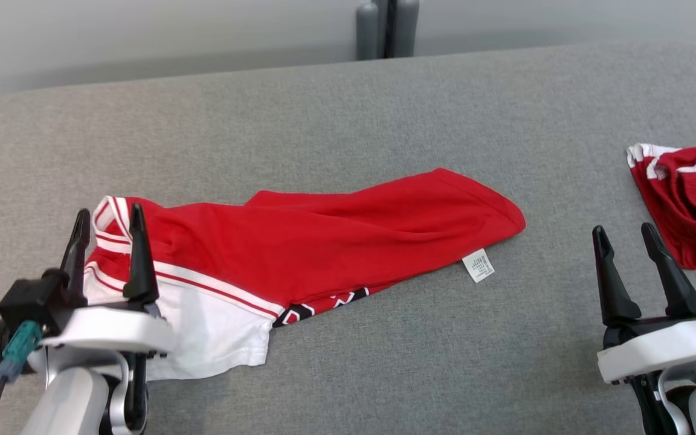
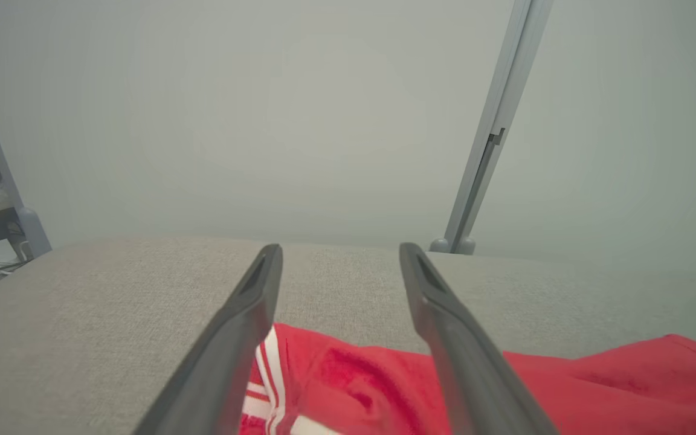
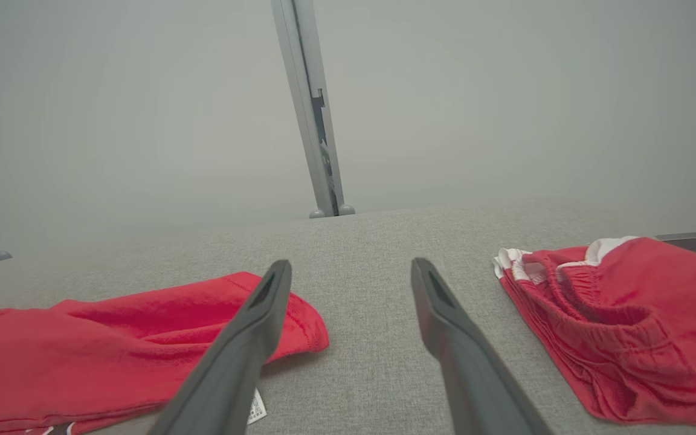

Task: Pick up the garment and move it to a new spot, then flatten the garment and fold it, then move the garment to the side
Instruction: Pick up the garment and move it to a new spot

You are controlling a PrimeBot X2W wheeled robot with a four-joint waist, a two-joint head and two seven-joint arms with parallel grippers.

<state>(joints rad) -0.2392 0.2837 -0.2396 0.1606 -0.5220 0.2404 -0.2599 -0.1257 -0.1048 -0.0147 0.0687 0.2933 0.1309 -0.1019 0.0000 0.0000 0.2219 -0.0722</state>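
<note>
**Both grippers wide open, garment lying on the grey surface**

The left gripper (image 1: 110,209) sits at about 8 o'clock in the head view. Its two dark fingers are spread wide and hold nothing. Its tips stand over the striped white-and-red end of the red garment (image 1: 348,223). Whether they touch the cloth cannot be told. In the left wrist view, the same gripper (image 2: 341,248) points along the surface, with the garment (image 2: 596,386) under and between the fingers toward 5 o'clock.

The right gripper (image 1: 623,228) is at about 4 o'clock in the head view. It is equally wide and empty, over bare fabric surface. In the right wrist view the gripper (image 3: 351,262) has the garment's far end (image 3: 112,344) at 9 o'clock.

The garment lies loosely across the grey padded surface (image 1: 348,109), running from 8 o'clock towards 2 o'clock. A white label (image 1: 478,265) sticks out at its lower right edge.

A second red piece (image 1: 692,205) with a gathered waistband lies crumpled at 3 o'clock, well apart from the garment. A grey post (image 1: 387,27) stands at 12 o'clock behind the surface.
</note>
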